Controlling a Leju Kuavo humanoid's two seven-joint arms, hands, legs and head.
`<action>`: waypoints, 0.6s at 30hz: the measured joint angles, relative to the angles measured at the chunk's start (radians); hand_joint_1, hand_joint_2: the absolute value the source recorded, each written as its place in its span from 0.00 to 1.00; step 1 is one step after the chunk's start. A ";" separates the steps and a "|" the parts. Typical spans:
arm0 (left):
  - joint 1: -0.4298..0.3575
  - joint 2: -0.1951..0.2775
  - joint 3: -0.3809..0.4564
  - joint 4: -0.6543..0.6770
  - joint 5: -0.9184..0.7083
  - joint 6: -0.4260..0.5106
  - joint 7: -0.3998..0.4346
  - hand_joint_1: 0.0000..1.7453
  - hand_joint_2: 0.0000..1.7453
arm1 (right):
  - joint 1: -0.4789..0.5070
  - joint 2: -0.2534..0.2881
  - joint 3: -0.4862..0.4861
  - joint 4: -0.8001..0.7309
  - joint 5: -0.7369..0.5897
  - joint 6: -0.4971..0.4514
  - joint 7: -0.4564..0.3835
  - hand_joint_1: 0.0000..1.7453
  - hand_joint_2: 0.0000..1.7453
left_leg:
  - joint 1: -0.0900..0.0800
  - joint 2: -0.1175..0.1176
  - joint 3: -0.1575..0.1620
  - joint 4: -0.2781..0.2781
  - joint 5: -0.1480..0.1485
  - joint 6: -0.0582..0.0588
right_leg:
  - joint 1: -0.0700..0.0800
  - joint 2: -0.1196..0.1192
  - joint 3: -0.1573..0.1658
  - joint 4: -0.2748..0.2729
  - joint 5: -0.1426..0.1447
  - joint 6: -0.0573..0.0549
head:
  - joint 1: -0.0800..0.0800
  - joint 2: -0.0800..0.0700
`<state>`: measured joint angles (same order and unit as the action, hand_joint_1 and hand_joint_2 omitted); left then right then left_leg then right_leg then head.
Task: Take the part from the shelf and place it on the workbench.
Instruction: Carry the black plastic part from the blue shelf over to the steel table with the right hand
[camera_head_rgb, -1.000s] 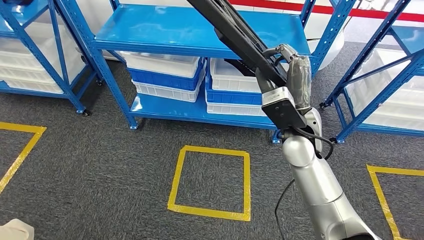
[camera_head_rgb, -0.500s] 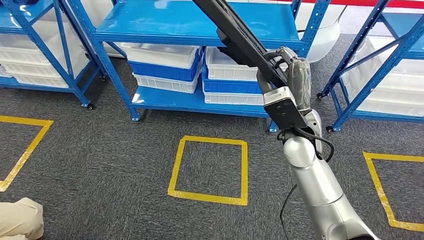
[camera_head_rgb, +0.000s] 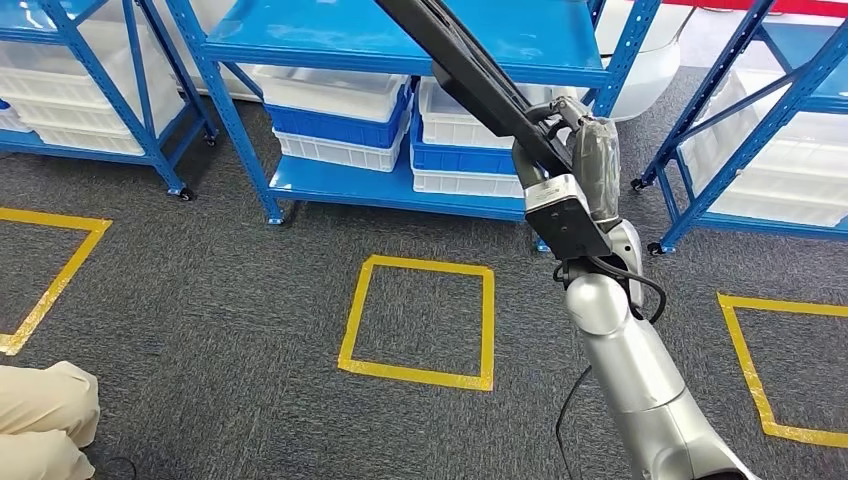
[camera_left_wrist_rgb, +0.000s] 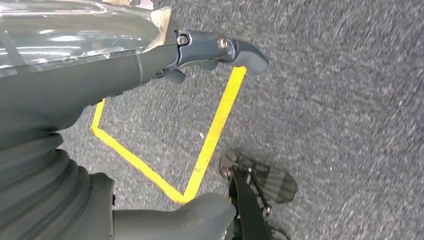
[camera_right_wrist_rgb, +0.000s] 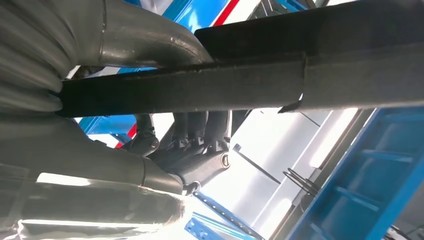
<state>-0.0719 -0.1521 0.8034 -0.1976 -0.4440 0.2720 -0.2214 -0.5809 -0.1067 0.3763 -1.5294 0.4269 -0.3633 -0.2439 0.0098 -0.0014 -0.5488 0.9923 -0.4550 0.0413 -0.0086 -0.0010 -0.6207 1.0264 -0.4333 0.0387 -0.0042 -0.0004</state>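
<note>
The part (camera_head_rgb: 470, 70) is a long black bar. In the head view it runs from my right hand (camera_head_rgb: 592, 160) up and left past the picture's top edge, in front of the blue shelf (camera_head_rgb: 400, 40). My right hand grips it, raised at the end of the silver arm. In the right wrist view the bar (camera_right_wrist_rgb: 250, 85) lies across the palm with the dark fingers (camera_right_wrist_rgb: 200, 135) wrapped around it. My left hand (camera_left_wrist_rgb: 125, 75) hangs above the grey carpet and holds nothing, its fingers (camera_left_wrist_rgb: 235, 50) well apart from the thumb.
Blue shelving racks hold white and blue bins (camera_head_rgb: 340, 125) ahead and to both sides. Yellow tape squares (camera_head_rgb: 420, 320) mark the grey carpet. A person's beige trouser leg (camera_head_rgb: 40, 420) is at the lower left.
The whole picture has shifted, so the camera has moved: the shelves sit higher and more of the person's leg shows at lower left. My right hand keeps its grip on the bar.
</note>
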 joint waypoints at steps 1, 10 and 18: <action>-0.001 0.000 0.000 0.000 0.000 0.004 0.002 0.00 1.00 | 0.003 -0.002 -0.001 0.000 -0.007 0.000 -0.001 1.00 1.00 | 0.002 0.004 -0.009 -0.007 0.013 0.008 | 0.001 0.001 -0.018 0.038 -0.032 -0.004 | 0.003 0.000; -0.001 -0.006 0.004 0.000 0.006 0.052 0.021 0.00 1.00 | 0.003 -0.003 -0.005 0.010 -0.075 0.052 0.014 1.00 1.00 | -0.002 0.012 -0.115 0.001 0.101 -0.005 | -0.006 0.001 0.116 0.023 -0.081 0.022 | 0.007 0.000; 0.001 -0.009 0.023 0.000 0.014 0.083 0.006 0.00 1.00 | -0.021 0.018 -0.004 0.045 -0.087 0.064 -0.010 1.00 1.00 | 0.007 0.002 -0.188 0.164 -0.037 -0.047 | -0.013 -0.002 0.105 -0.047 -0.047 -0.055 | 0.000 0.000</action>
<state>-0.0706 -0.1608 0.8264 -0.1976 -0.4302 0.3555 -0.2153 -0.6022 -0.0884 0.3719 -1.4849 0.3400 -0.2995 -0.2537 0.0165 0.0007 -0.7366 1.1562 -0.4915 -0.0060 -0.0215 -0.0031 -0.5156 0.9799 -0.4806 -0.0168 -0.0040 -0.0004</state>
